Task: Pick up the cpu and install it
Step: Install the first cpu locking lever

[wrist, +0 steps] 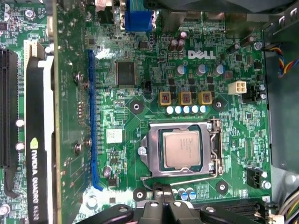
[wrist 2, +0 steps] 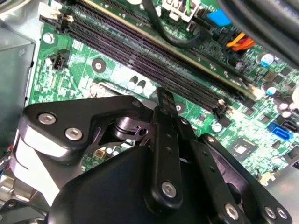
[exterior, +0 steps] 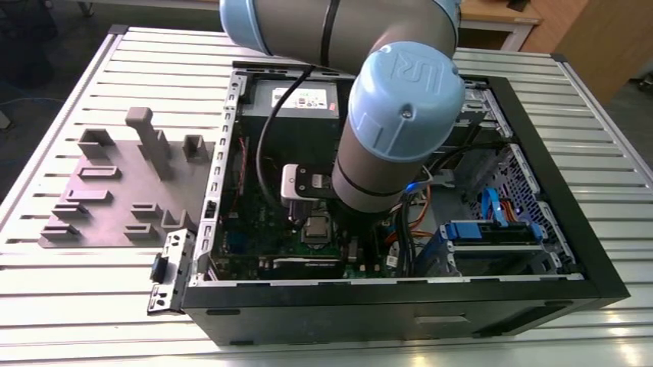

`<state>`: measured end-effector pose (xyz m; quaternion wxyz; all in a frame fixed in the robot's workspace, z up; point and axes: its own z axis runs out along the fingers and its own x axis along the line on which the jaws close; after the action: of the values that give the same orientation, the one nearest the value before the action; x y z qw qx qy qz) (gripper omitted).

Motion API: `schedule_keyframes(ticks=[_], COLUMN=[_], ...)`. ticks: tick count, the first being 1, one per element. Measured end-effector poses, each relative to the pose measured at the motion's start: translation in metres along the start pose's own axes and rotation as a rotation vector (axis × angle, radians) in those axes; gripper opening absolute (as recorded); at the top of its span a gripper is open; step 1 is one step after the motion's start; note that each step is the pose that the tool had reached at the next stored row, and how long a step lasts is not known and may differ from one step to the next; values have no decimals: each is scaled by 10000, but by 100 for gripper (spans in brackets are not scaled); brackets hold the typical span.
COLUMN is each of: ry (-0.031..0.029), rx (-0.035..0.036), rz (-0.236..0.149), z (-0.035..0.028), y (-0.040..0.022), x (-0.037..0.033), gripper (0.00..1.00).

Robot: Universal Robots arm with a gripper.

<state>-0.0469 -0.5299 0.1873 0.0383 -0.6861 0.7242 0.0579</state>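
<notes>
Sitting in its socket frame (wrist: 181, 149), the cpu (wrist: 181, 149) shows unobstructed.

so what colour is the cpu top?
Silvery metal; the cpu sits in its socket frame, clearest in the first wrist view.

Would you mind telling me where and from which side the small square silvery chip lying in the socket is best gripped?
The small square silvery cpu lies flat inside the silver socket frame, so only its thin rim offers a hold. I would come straight down from above and pinch two opposite edges, probably the pair away from the frame's hinge and lever wire, where the frame crowds it least. The gripper hangs beside the socket.
</notes>
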Motion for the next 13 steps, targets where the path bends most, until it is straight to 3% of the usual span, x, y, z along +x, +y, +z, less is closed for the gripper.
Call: schedule_keyframes(ticks=[6,13], ry=[5,6], rx=[-2,-2], rz=[1,1], z=[-8,-64], y=[28,30], x=[2,-6], gripper=[11,11])
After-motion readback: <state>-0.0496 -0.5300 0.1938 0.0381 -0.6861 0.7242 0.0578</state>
